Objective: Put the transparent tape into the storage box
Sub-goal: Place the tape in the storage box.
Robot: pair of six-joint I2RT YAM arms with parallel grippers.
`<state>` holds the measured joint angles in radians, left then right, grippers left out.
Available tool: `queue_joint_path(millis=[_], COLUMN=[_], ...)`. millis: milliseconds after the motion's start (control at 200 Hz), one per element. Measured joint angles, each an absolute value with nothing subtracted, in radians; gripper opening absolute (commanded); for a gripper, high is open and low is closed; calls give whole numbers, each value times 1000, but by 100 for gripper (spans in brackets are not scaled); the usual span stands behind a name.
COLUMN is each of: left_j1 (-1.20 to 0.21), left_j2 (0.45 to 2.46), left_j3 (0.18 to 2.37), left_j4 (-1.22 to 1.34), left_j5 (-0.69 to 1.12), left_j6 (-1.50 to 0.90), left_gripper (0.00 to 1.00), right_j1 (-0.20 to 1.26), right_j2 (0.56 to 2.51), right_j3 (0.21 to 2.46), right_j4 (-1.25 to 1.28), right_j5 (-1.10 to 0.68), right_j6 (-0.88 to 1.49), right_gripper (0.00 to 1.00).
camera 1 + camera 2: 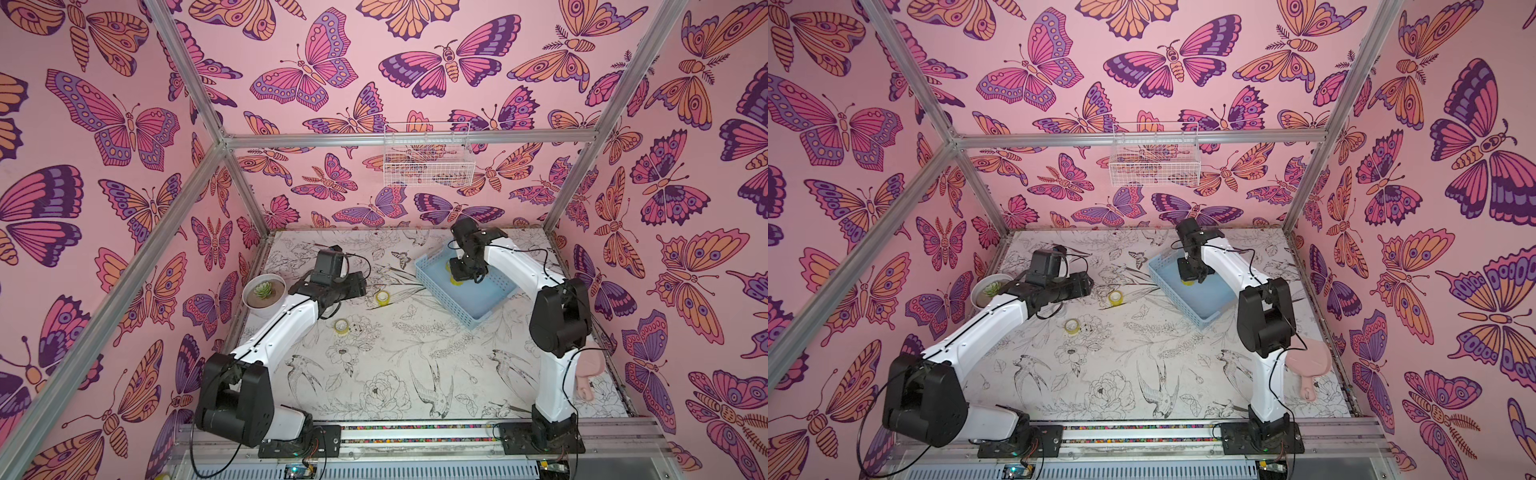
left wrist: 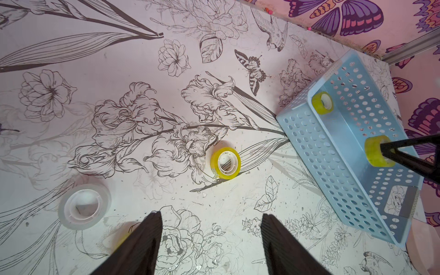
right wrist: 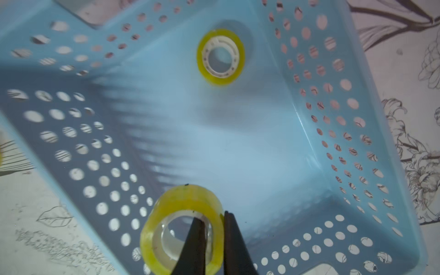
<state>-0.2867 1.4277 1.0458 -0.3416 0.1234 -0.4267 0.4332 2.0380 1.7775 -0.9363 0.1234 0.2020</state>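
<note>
The storage box point(image 1: 484, 301) point(image 1: 1208, 305) is a light blue perforated basket at the back right of the table. My right gripper point(image 3: 213, 215) hangs inside it, shut on the wall of a yellowish transparent tape roll point(image 3: 166, 204) point(image 2: 375, 154); one finger passes through the hole and the other presses outside. A second roll point(image 3: 220, 81) point(image 2: 315, 104) lies flat on the box floor point(image 3: 238, 142). Two more rolls point(image 1: 382, 297) point(image 1: 341, 326) lie on the table left of the box. My left gripper point(image 2: 212, 214) hovers open above the table with nothing between its fingers, near one roll point(image 2: 235, 171).
A clear whitish tape roll point(image 2: 64, 214) lies beside my left gripper. A white bowl with a succulent point(image 1: 264, 293) stands at the left edge. A white wire basket point(image 1: 428, 160) hangs on the back wall. A pink flesh-coloured object point(image 1: 1308, 361) lies by the right arm's base.
</note>
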Motion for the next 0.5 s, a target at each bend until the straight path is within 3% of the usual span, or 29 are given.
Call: queue_joint_path(millis=[501], left_j1=[-313], left_j2=[1470], left_j3=[1085], left_j4=[-336], left_j5=[138], left_j6=[-428], left_gripper=[72], right_j1=[385], right_j2=[2210], right_j3=[1805], right_j4=[-783], right_j5=[194], right_j6=[209], right_gripper=[0])
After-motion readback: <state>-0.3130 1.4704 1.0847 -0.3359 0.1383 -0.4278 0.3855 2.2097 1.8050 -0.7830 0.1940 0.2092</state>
